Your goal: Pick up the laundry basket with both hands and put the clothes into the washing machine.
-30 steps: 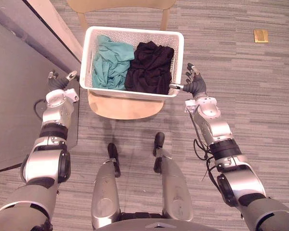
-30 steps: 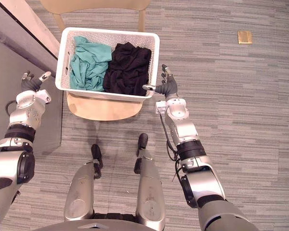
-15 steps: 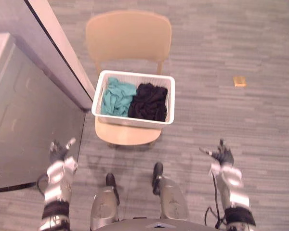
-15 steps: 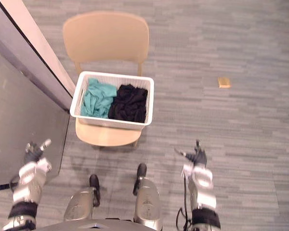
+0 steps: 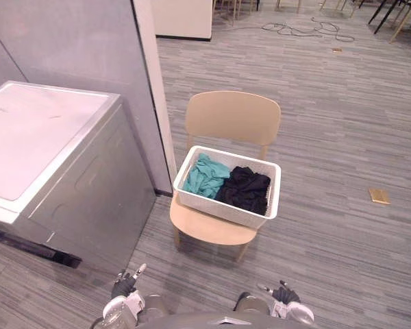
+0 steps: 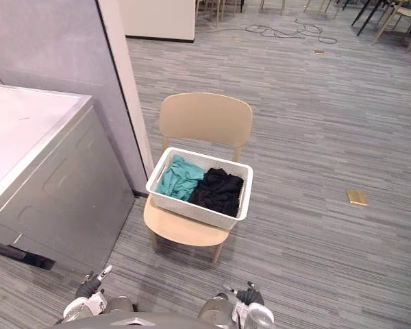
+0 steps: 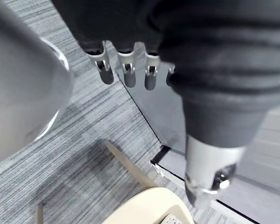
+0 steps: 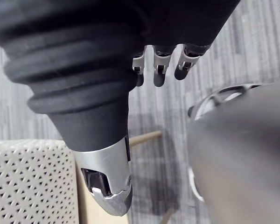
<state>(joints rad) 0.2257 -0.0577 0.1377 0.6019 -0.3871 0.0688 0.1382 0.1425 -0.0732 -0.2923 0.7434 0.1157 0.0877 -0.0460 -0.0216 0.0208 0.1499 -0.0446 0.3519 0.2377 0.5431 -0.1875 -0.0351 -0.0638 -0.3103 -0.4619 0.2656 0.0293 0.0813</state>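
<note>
— Basket location first: where is it?
— The white perforated plastic laundry basket [image 5: 219, 211] sits on the seat of a beige wooden chair [image 5: 233, 116], about the middle of the head views. The chair back rises at the basket's twelve o'clock.
— And the clothes?
— Both are inside it. A crumpled teal garment [image 5: 204, 175] fills the nine o'clock half and a crumpled black garment [image 5: 245, 188] the three o'clock half, the two touching.
— The machine?
— The silver-grey washing machine with a white top [image 5: 48, 130] stands at the chair's nine o'clock, against a grey partition wall [image 5: 68, 41], lid down.
— Hands?
— The left hand [image 5: 125, 284] shows at seven o'clock of the head view and the right hand [image 5: 284, 295] at five o'clock, both well apart from the basket.
— Grasping anything?
— No. The left hand's fingers [image 7: 129, 74] are straight and released, and so are the right hand's fingers [image 8: 158, 70]; the basket's wall shows past the right thumb.
— Anything else down there?
— A small tan square plate [image 5: 379, 196] lies on the grey striped carpet floor [image 5: 342, 137], at the basket's three o'clock.
</note>
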